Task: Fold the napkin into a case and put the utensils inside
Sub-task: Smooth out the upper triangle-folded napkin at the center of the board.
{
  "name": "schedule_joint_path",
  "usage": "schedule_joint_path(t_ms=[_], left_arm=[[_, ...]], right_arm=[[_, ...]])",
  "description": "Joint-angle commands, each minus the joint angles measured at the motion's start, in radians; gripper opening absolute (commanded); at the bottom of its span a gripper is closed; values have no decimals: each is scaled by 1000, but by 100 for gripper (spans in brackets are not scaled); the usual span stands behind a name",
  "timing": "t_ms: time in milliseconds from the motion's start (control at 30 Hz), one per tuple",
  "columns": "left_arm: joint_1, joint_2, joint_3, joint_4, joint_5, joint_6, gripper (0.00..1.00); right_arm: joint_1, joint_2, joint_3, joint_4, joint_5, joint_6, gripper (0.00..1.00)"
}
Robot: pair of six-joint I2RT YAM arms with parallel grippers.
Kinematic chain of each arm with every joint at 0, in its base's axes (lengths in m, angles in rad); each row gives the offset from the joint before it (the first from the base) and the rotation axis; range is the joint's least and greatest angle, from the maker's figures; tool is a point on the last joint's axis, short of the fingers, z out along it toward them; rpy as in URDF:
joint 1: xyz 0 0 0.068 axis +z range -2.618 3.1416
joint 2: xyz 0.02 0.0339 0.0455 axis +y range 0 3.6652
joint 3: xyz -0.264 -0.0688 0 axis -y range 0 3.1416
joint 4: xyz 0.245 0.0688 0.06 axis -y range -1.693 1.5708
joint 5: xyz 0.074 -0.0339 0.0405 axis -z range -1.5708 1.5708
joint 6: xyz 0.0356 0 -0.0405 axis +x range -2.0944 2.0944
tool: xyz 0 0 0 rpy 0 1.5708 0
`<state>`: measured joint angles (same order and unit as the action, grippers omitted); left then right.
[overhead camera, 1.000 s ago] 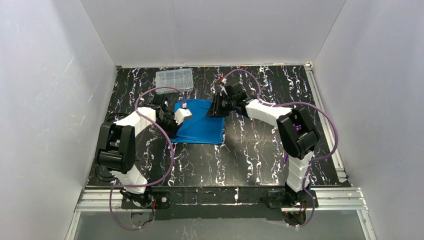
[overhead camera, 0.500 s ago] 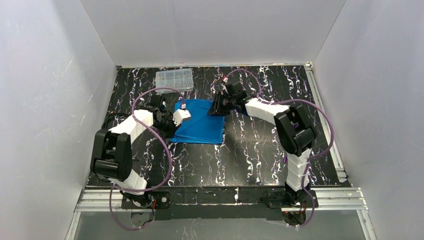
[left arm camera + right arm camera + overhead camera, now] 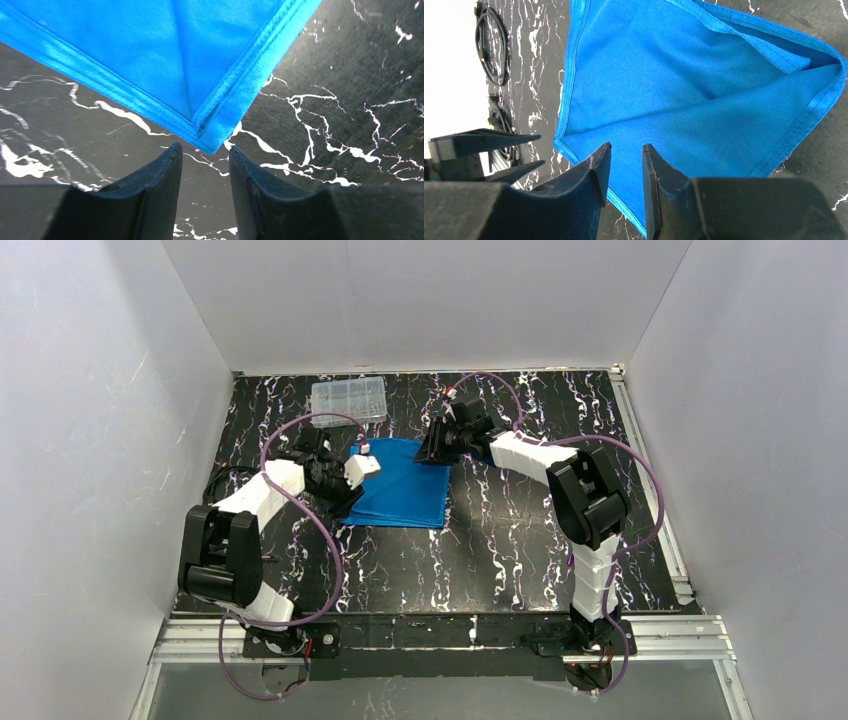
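The bright blue napkin (image 3: 405, 490) lies folded in layers on the black marbled table. In the left wrist view one layered corner (image 3: 210, 142) lies just ahead of my fingertips. My left gripper (image 3: 362, 458) (image 3: 204, 150) is at the napkin's near left corner, open and empty, with bare table between the fingers. My right gripper (image 3: 433, 448) (image 3: 625, 150) is at the far right corner, open with a narrow gap, low over the napkin's (image 3: 684, 90) hemmed edge and holding nothing. I cannot make out the utensils in any view.
A clear plastic compartment box (image 3: 348, 397) stands at the far left of the table, beyond the napkin. Purple cables loop over both arms. Black cables (image 3: 494, 45) lie by the white wall. The left gripper's fingers (image 3: 484, 140) show in the right wrist view.
Both grippers have shifted slightly toward the far edge of the napkin. The napkin itself has not moved.
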<state>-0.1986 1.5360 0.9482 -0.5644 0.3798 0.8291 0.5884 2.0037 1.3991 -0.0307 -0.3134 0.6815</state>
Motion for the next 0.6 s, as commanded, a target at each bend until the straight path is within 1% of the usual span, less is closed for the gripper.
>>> schedule_joint_path(t_ms=[0,33,67,133,167,200,233,267,333,367,400,467,533,567], left_arm=[[2,-41,111,-80,37,2,32],[2,-43,127,-100,30,14,42],[4,-45,143,-115,17,25,45],[15,-49,186,-160,9,48,47],[26,-46,205,-177,14,43,49],[39,-40,220,-180,15,6,71],[52,-29,232,-190,26,-11,95],[65,-8,243,-234,52,10,98],[67,63,288,-353,109,80,98],[61,98,310,-387,118,101,98],[48,115,308,-379,110,91,98],[20,86,234,-286,84,90,97],[-22,46,138,-196,60,100,93],[-36,39,115,-167,52,99,89]], right_arm=[[-7,-40,1,22,2,-5,38],[-7,-45,-2,23,2,-4,38],[-8,-49,-5,23,0,-4,38],[-12,-59,-15,22,-5,-1,38],[-16,-63,-22,48,-10,3,38],[-19,-67,-29,57,-16,7,38],[-22,-71,-36,64,-20,11,38],[-23,-75,-43,73,-22,15,38],[-26,-81,-53,81,-26,18,38],[-26,-83,-57,83,-26,18,38],[-27,-87,-61,85,-25,18,38],[-29,-96,-71,92,-25,18,38],[-33,-102,-77,95,-24,18,38],[-33,-104,-79,96,-26,19,38]])
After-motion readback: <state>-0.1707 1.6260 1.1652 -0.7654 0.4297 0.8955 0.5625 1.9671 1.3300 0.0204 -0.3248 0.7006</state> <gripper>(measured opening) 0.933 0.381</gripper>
